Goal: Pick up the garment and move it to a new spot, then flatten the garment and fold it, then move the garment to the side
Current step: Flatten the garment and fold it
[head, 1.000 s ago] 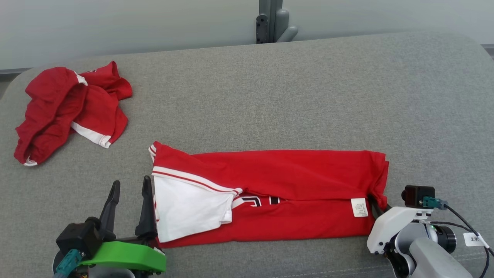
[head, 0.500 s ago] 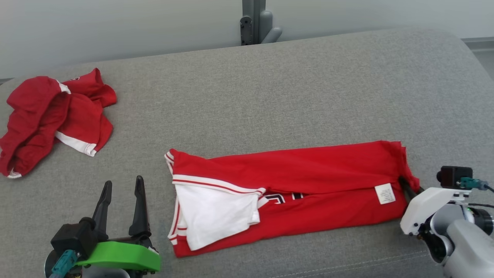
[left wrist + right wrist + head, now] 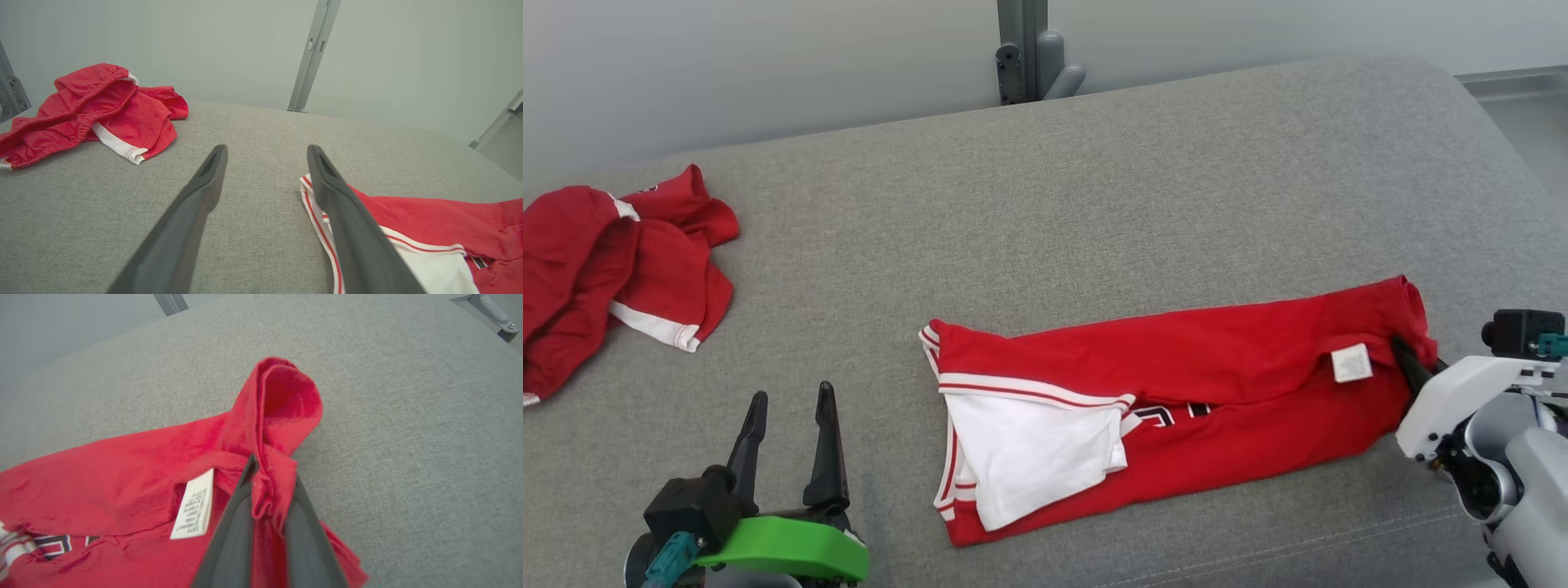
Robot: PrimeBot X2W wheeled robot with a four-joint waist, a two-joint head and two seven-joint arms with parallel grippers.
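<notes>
Head view: one soft red knit jersey with a white sleeve panel and striped trim (image 3: 1201, 384), folded into a long band. It lies slanted near the front of the grey fabric-covered worktop (image 3: 1094, 204), with its right end farther back. Right gripper (image 3: 1406, 356) at that end, fingers closed narrow on a bunched corner of the jersey, just beside the white care label (image 3: 1351, 363). Left gripper (image 3: 792, 392) at lower left, fingers spread wide and holding nothing, well apart from the sleeve end. One crumpled red garment with white trim (image 3: 621, 261) lies at the far left, untouched. Left wrist view: left gripper (image 3: 266, 149) wide over bare worktop, the crumpled red garment (image 3: 98, 106) beyond on one side, the jersey (image 3: 429, 216) beside the other finger. Right wrist view: right gripper (image 3: 273, 473) pinching a gathered fold of the jersey (image 3: 122, 469), the care label (image 3: 194, 504) close by. Handling, judged: light, limp, not slippery. It drags on the cloth surface, so a one-corner pull may loosen the fold; hold through all layers, ideally at both ends. Change from the earlier frame: the head camera has swung. Allowing for that, the jersey has travelled toward the robot's right, away from the left gripper it lay just beside, and turned from level to slanted. Both sets of fingers are set as before.
</notes>
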